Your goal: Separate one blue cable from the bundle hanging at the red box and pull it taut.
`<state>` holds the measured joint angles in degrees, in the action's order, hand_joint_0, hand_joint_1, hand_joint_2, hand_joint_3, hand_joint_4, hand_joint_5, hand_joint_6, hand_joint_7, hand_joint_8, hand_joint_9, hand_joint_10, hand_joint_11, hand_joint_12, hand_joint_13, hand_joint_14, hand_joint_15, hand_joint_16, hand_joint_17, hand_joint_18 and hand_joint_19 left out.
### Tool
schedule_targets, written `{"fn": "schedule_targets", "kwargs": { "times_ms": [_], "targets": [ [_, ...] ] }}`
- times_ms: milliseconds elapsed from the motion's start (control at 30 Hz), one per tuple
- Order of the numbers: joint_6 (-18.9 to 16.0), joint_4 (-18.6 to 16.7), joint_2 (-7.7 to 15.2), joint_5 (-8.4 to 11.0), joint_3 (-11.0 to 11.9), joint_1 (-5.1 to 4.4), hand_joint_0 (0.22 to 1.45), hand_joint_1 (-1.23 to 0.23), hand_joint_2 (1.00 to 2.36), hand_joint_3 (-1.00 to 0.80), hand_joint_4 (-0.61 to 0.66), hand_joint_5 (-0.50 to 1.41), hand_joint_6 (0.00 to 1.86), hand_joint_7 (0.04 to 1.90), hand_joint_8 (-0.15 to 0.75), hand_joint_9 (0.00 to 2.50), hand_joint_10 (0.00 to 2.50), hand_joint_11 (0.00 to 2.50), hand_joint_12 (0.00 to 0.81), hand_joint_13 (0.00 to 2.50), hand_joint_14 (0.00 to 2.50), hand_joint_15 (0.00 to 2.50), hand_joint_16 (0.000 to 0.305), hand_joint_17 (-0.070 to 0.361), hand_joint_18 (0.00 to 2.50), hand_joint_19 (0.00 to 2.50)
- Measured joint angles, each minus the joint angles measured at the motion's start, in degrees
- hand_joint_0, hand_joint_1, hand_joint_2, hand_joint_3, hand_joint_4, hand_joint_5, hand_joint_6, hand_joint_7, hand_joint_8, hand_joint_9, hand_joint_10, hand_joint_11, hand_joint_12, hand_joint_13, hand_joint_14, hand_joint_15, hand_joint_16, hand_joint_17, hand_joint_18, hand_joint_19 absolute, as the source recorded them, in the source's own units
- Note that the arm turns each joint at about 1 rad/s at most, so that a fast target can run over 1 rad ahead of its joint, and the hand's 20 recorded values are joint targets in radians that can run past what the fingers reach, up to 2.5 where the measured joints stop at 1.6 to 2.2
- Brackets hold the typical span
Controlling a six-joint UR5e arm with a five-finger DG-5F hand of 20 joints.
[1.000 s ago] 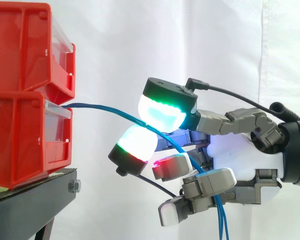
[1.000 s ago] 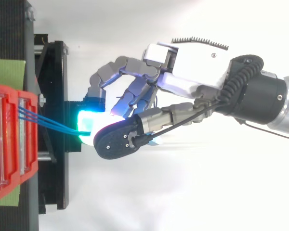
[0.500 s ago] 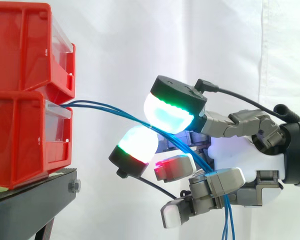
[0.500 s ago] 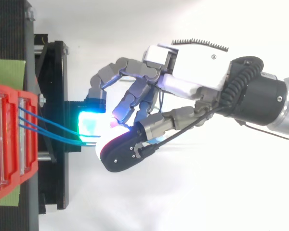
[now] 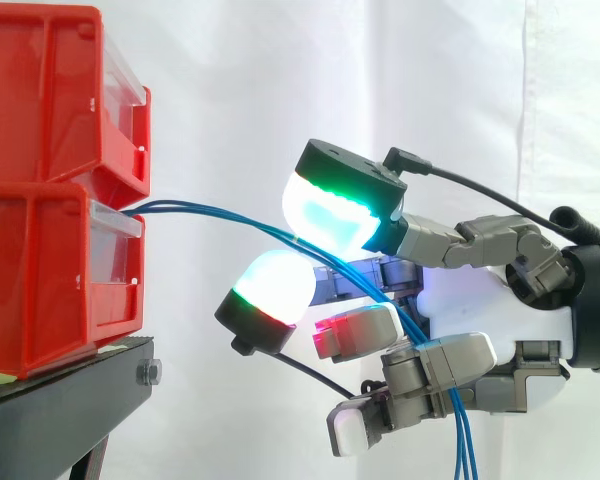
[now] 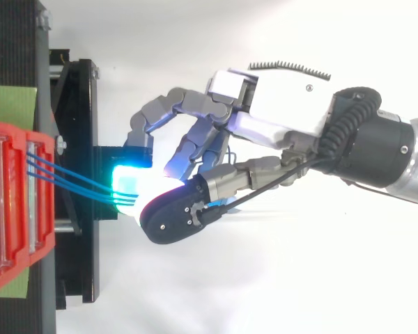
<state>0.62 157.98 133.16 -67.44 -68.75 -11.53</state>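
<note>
My hand [image 5: 500,310] hangs in the air past the front edge of the black stand [image 5: 65,395], level with the lower red box [image 5: 40,280], which sits on the stand with a second box [image 5: 40,90] stacked on top. Three blue cables [image 6: 76,182] come out over the clear lip at the front of the lower box and run close together, side by side, sloping down towards me. They pass between my two glowing pads: the upper pad [image 5: 325,215], cyan and green, lies on them from above, and the lower pad [image 5: 275,285], white with a green and red rim, sits just beneath, a small gap left between the two. From there the cables go on through my curled fingers [image 5: 445,360], which hook round them, and drop straight down behind the lowest one. The stretch between box and hand bows gently rather than running dead straight.
</note>
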Motion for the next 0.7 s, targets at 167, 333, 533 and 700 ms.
{"fn": "schedule_targets", "kwargs": {
  "times_ms": [167,333,533,700],
  "targets": [
    [0.0,-0.1,0.0,0.02,0.0,0.01,0.69,-0.69,1.01,-0.42,-0.03,-0.22,0.93,0.98,0.246,1.27,0.01,1.45,0.253,1.62,0.0,1.55,0.048,0.107,0.87,0.7],
    [0.0,-0.1,0.0,-0.01,0.0,0.01,0.76,-0.82,1.0,-0.48,-0.01,-0.23,0.95,0.91,0.23,1.22,0.01,1.45,0.256,1.56,0.01,1.52,0.046,0.103,0.83,0.68],
    [0.0,-0.1,0.0,-0.1,0.0,0.01,0.79,-0.86,1.0,-0.5,-0.04,-0.22,0.94,0.92,0.209,1.24,0.01,1.47,0.256,1.55,0.01,1.52,0.044,0.099,0.81,0.66],
    [0.0,0.2,0.0,-0.16,0.0,0.01,0.78,-0.89,1.0,-0.5,-0.04,-0.22,0.94,0.91,0.209,1.24,0.01,1.47,0.261,1.55,0.01,1.52,0.043,0.098,0.82,0.65]
  ]
}}
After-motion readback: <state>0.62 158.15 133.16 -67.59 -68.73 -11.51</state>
